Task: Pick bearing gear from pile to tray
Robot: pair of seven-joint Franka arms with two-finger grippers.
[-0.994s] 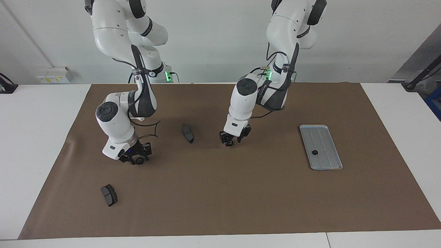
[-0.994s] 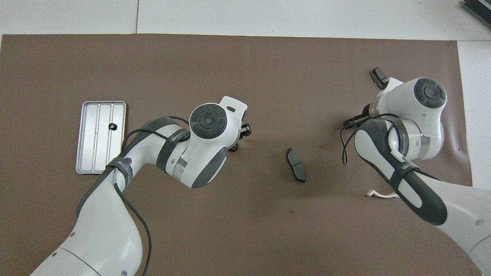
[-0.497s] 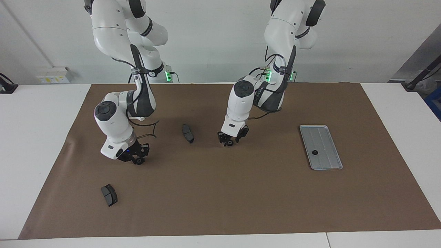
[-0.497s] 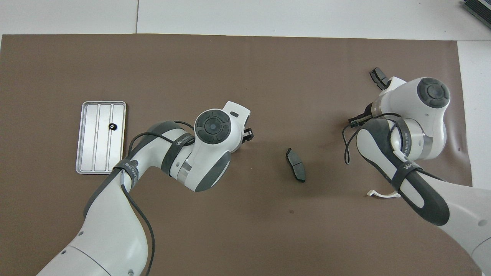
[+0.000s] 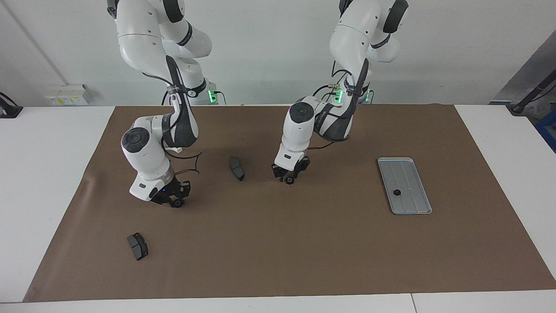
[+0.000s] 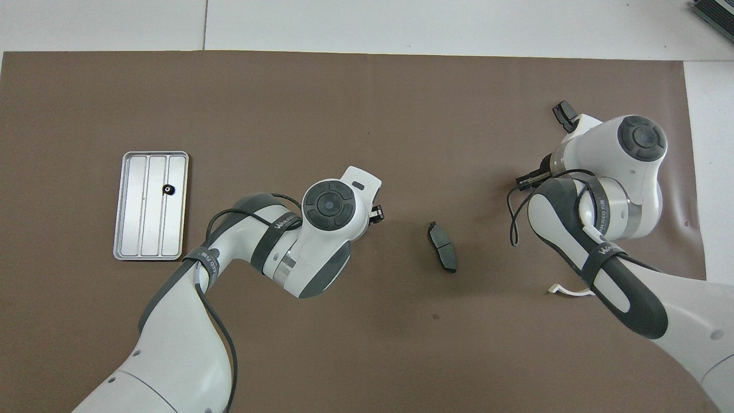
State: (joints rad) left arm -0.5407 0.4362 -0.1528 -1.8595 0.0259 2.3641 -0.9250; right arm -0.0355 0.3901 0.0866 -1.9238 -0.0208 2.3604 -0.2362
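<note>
A small black bearing gear (image 5: 177, 204) sits at the tips of my right gripper (image 5: 173, 201), which is shut on it just above the brown mat, toward the right arm's end. My left gripper (image 5: 287, 174) is low over the middle of the mat and open, its fingertips on either side of another bearing gear (image 5: 289, 181). In the overhead view only a finger (image 6: 375, 213) of the left gripper shows past its wrist, and the right gripper is partly hidden under its arm. The silver tray (image 5: 410, 174) (image 6: 150, 229) lies toward the left arm's end with one bearing gear (image 5: 396, 192) (image 6: 167, 189) in it.
A dark brake-pad piece (image 5: 236, 168) (image 6: 441, 246) lies between the two grippers. Another pad (image 5: 137, 246) (image 6: 565, 113) lies farther from the robots than the right gripper. A white curved bracket (image 6: 565, 291) lies under the right arm. The brown mat (image 5: 304, 243) covers the table's middle.
The right gripper has closed on its bearing gear. The left gripper has shifted a little toward the middle brake pad and now stands over the other gear.
</note>
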